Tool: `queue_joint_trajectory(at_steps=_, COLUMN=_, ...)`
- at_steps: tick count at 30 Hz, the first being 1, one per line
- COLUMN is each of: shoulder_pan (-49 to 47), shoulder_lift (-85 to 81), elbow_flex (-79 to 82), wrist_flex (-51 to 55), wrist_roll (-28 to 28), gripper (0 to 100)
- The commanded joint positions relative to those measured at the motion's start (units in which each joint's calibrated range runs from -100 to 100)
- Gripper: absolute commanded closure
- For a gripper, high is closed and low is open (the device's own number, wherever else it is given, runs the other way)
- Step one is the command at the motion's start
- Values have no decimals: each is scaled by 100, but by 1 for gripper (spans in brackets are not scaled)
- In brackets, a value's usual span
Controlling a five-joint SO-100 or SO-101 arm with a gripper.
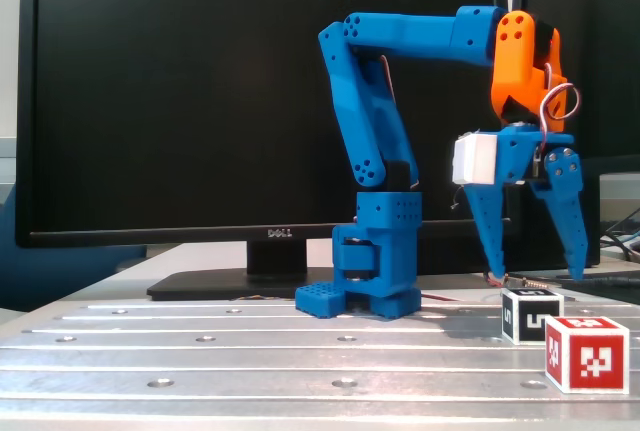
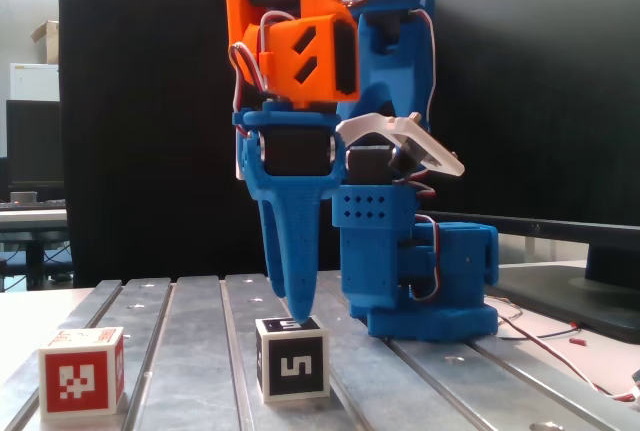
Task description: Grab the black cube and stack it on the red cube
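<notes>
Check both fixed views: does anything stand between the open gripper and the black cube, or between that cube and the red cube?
Nothing visible does. The gripper hangs open just above the black cube, fingertips apart. The red cube sits beside it across bare table, its top uncovered.

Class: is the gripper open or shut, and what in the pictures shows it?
Open. In a fixed view the gripper has its two fingers spread wide, tips apart just above the black cube, gripping nothing.

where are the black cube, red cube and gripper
black cube (image 2: 293,366), a fixed view, on its front face with the 5
red cube (image 1: 587,359), a fixed view, on its front marker face
gripper (image 1: 535,277), a fixed view, midway between the open fingertips
</notes>
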Motion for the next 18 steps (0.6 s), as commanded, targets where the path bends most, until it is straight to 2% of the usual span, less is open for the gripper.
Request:
queue_joint_trajectory(at_steps=1, shoulder_pan=5, shoulder_lift=10, elbow_flex=17, wrist_flex=27, wrist_roll=-29, gripper=69)
queue_joint_trajectory(at_steps=18, shoulder_pan=-32, shoulder_lift=85, elbow_flex=207, wrist_flex=-247, wrist_roll=14, gripper=68)
